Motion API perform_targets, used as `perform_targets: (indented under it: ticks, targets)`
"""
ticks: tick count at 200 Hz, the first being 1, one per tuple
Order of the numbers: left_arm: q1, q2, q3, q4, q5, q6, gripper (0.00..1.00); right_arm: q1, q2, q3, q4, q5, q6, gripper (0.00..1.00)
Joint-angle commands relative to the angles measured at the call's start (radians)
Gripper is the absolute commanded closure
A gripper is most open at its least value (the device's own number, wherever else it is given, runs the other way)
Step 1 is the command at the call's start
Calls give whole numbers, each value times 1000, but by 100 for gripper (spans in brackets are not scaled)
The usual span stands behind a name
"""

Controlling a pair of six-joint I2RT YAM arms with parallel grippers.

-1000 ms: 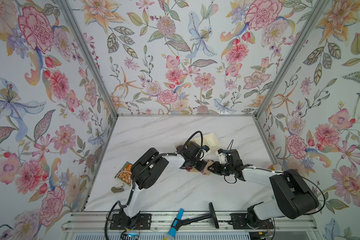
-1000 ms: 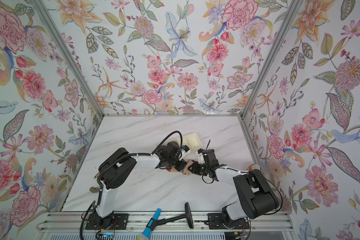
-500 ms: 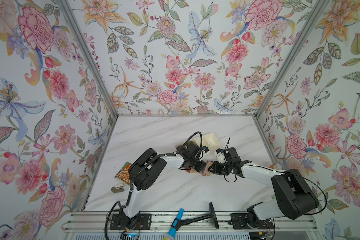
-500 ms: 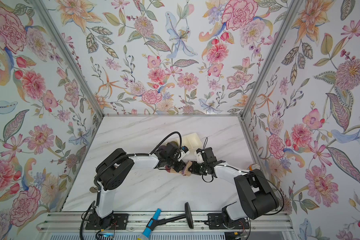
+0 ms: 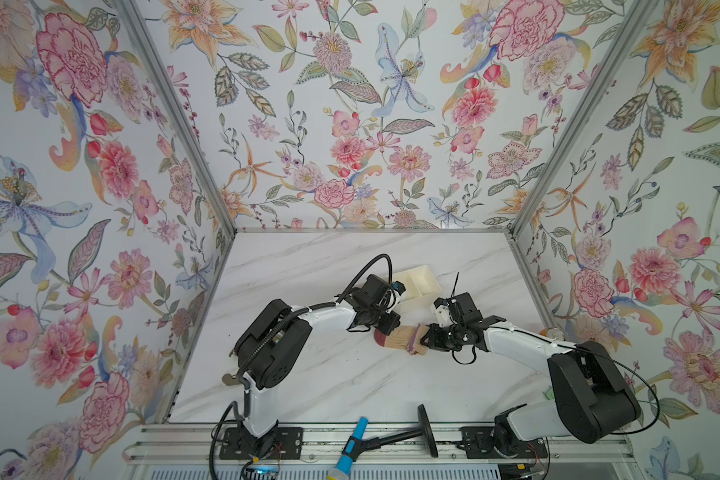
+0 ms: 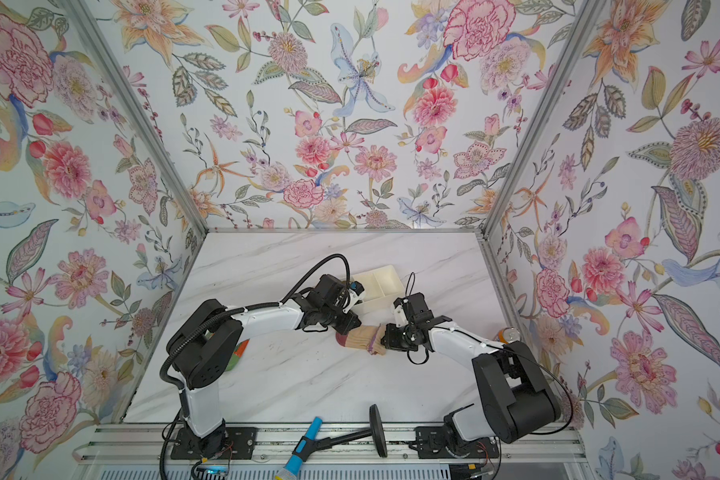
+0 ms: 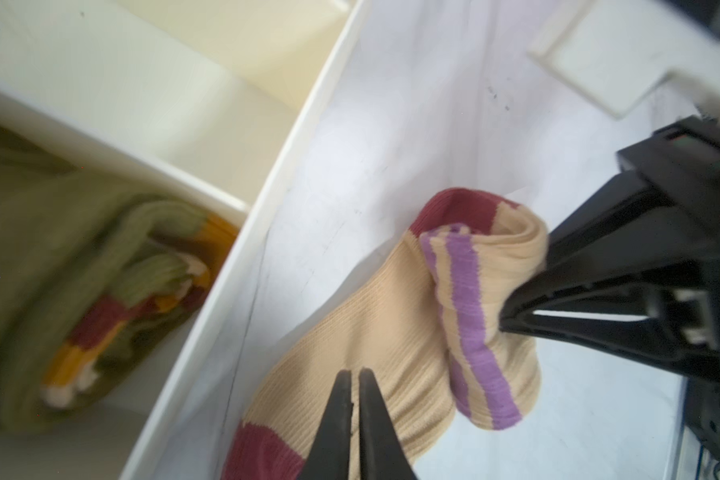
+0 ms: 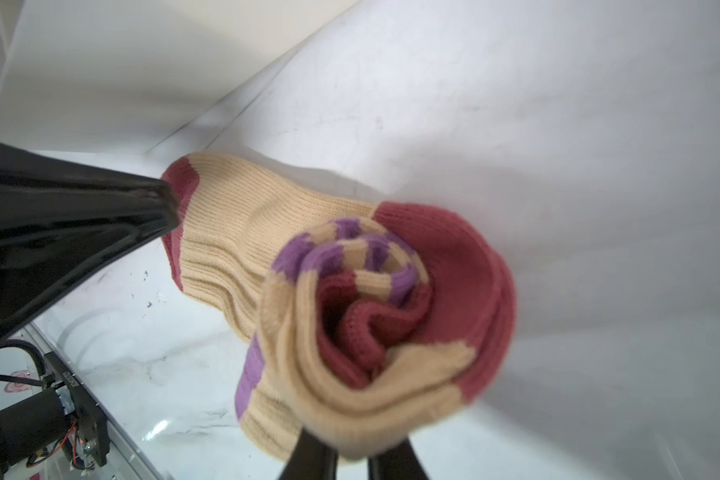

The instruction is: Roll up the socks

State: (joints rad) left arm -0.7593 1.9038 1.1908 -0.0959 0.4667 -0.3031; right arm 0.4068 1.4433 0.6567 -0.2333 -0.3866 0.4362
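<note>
Socks [image 5: 402, 338] lie on the desk [image 5: 350, 386] just beside the white divided bin [image 5: 432, 286], outside it. Their maroon toe end is nearer the bin wall and the striped cuff end is farther from it. That far end is already wound into a loose coil: the right wrist view shows purple stripes and maroon cuff spiralling inward, with gaps between the layers. The right hand [image 8: 350, 461] is narrow and clamped on the edge of this coil. The left hand [image 7: 355, 374] has its jaws almost together at the toe end; whether it pinches a fold or only presses down there I cannot tell. The step in hand looks like winding the coil along the flat tan length toward the toe. To do it well, the left hand should pin the toe flat so the fabric is taut. The right hand should turn the coil in small bites, regripping low so the inner layers do not spring open. Rolling alongside the bin wall, not into it, avoids snagging, and the olive-green roll [image 7: 80, 270] inside the bin needs no touching.
</note>
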Motion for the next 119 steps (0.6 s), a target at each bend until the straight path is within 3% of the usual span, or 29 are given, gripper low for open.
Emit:
perform_targets:
  ticks: [1,56,119]
  targets:
    - [-34,-22,12,28,42,-16,90,12,3,15,-66,30,-24,100]
    - [-113,46,50,76,111,-51,91,15,16,15,-61,29,-24,100]
    - [-124,81,63,82,104,-54,91,19,26,14,-43,18,-22,100]
